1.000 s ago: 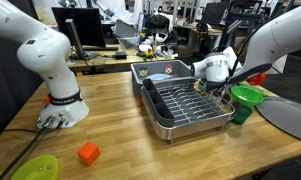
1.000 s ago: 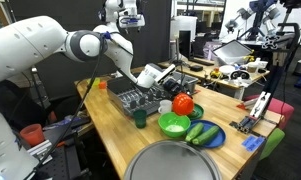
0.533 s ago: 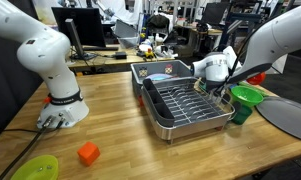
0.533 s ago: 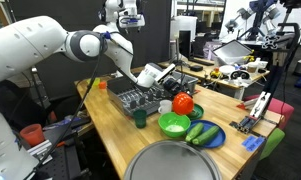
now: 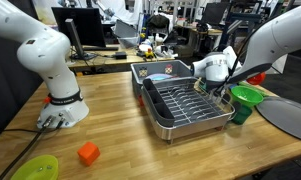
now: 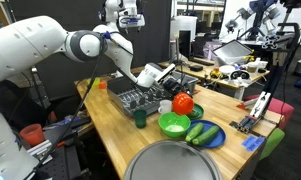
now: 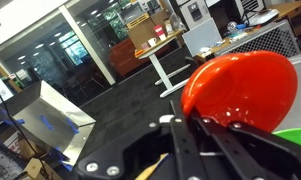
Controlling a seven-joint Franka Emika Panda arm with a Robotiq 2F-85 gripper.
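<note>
The hand [image 7: 190,124] hangs clenched, fingers almost together, at the end of the silver wire dish rack [image 5: 185,108]. It pinches the edge of a bowl. The glossy red plastic bowl [image 7: 240,85] is held in the air just beside that end of the rack, right in front of the hand, and a green plastic bowl [image 6: 174,124] lies near it on the wooden worktop [image 5: 115,125].

Furniture: wooden table [image 5: 120,115] is filling the foreground.
Behind: monitors [image 5: 80,25] are sitting on cluttered desks [image 5: 102,58].
Walls: glass panels [image 7: 90,45] are reflecting light.
</note>
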